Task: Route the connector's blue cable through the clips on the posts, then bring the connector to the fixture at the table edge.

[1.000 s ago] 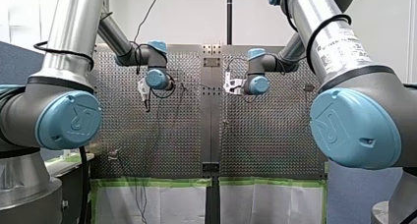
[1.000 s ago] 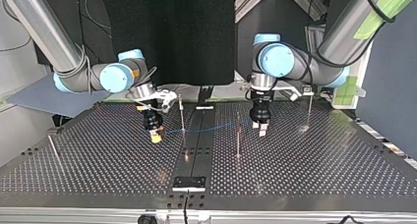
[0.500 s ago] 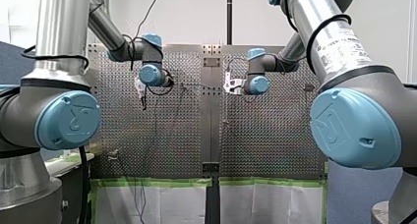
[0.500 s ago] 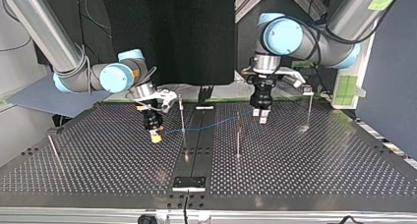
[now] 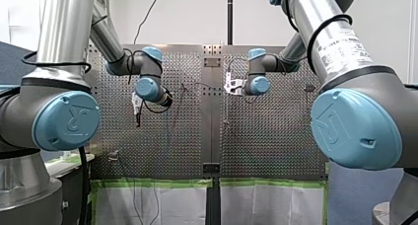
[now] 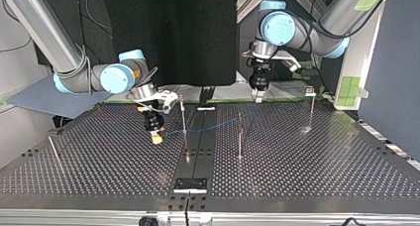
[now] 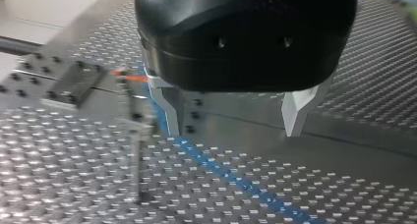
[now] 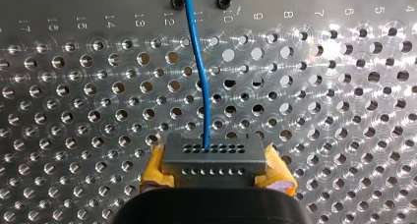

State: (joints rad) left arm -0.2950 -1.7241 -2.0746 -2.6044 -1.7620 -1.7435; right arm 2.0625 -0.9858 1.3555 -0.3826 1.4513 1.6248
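thin post (image 6: pixel 53 150): I see it leaning near the left edge of the perforated tabletop (image 6: pixel 322 161) in the top view, well apart from everything else
my right gripper (image 6: pixel 157 137): low over the tabletop, left of centre in the top view; its yellow pads (image 8: pixel 156 169) are clamped on the connector from both sides
connector (image 8: pixel 211 155): a grey block with rows of small holes, held between those pads just above the tabletop and well apart from the fixture
blue cable (image 8: pixel 199 67): it leaves the connector's upper row of holes; in the top view I follow it rightward across the dark centre strip, rising slightly toward the far edge
first middle post (image 6: pixel 183 114): upright just right of my right gripper; the cable crosses it near its foot, and I cannot tell whether it sits in a clip
fixture (image 6: pixel 190 185): a dark plate at the tabletop's near edge, on the centre strip
second middle post (image 6: pixel 240 137): upright right of the strip; the cable crosses its upper part, the clip too small for me to read
my left gripper (image 6: pixel 257 97): raised above the tabletop's far edge, right of centre; in my left wrist view its metal fingers (image 7: pixel 169 108) stand apart, gripping nothing, and the cable runs over the tabletop beneath them
right-hand post (image 6: pixel 311 109): upright near the far edge, right of my left gripper
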